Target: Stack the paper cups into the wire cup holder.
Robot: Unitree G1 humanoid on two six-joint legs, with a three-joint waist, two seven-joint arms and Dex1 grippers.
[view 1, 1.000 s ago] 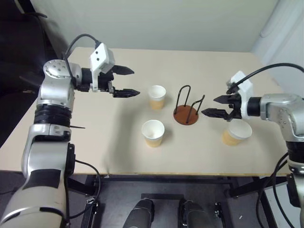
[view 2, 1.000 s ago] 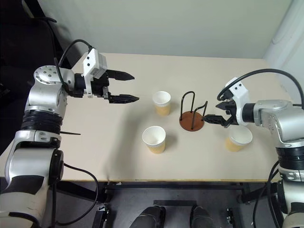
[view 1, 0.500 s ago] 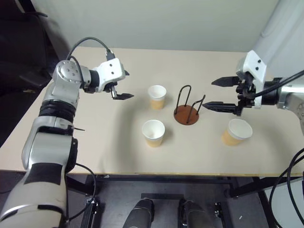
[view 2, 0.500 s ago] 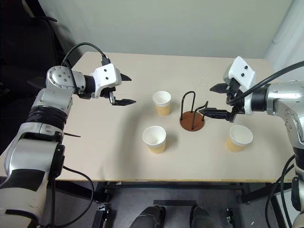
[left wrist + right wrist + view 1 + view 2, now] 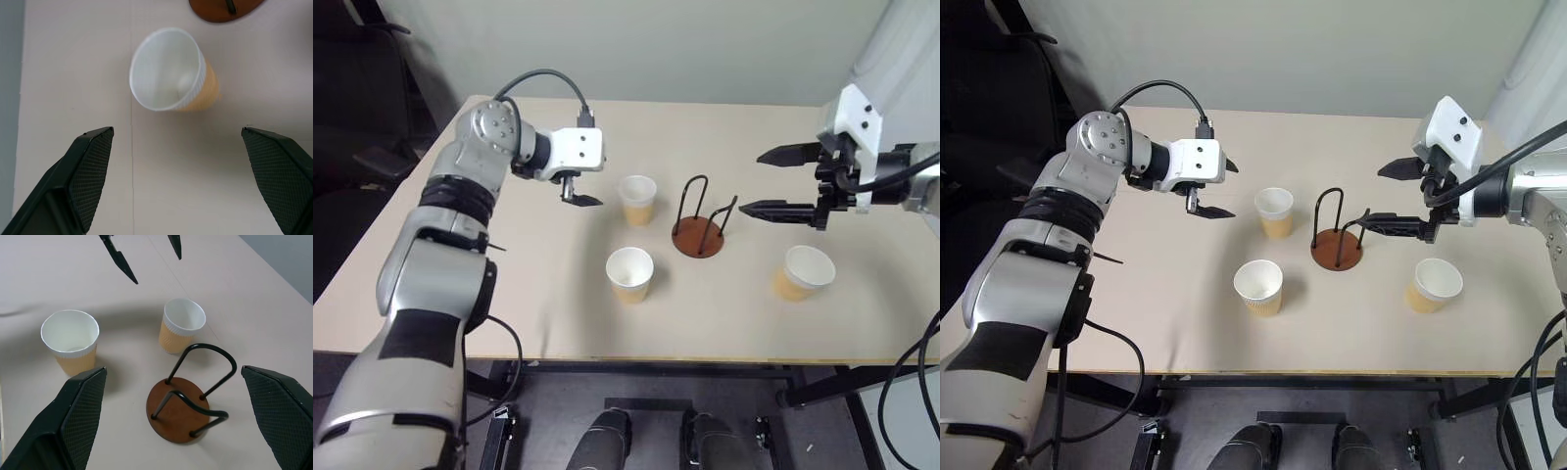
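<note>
The left gripper point(image 5: 178, 181), two black textured fingers, stands spread wide and empty above the pale beige table point(image 5: 548, 294), with the nearest tan paper cup with a white rim point(image 5: 171, 73) lying ahead between its finger lines, untouched. The right gripper point(image 5: 781, 181) is likewise spread wide, holding nothing, hanging in the air just beside the wire cup holder point(image 5: 698, 223), a round reddish-brown disc base with thin black wire loops standing upright. The holder sits near the table's middle and is empty. A second upright paper cup point(image 5: 637, 200) stands just beside the holder on its left, a third paper cup point(image 5: 629, 273) stands nearer the table's front edge, and another paper cup point(image 5: 801, 272) stands on the holder's right, also upright. The right wrist view looks straight onto the holder's loops and base, with two cups behind and the left gripper's fingertips above them; the left wrist view catches an edge of the brown base.
</note>
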